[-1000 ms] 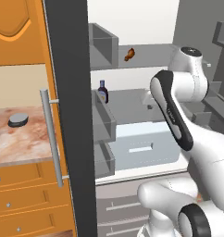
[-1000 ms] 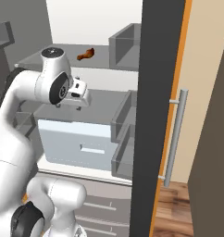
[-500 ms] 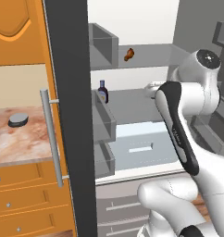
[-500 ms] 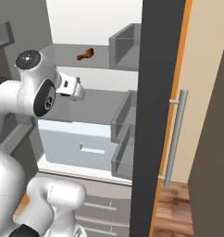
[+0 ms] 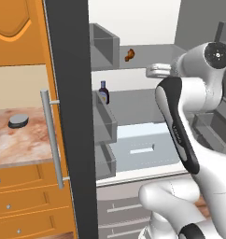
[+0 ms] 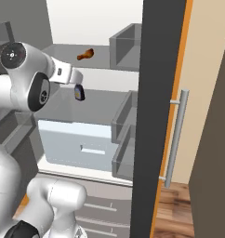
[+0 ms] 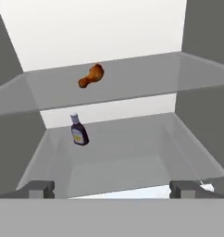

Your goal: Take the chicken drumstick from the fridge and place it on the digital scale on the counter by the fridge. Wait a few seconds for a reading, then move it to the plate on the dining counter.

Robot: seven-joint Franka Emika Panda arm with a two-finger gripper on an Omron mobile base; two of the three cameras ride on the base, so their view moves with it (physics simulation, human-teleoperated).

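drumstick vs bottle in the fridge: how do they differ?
The chicken drumstick is orange-brown and club-shaped; the bottle is dark blue with a yellow label. The drumstick lies on its side, the bottle stands upright. The drumstick sits on the upper shelf, the bottle on the shelf below. Both rest untouched inside the open fridge.

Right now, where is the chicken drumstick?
The chicken drumstick lies on the upper shelf inside the fridge, left of centre in the hand view, one shelf above the dark blue bottle.
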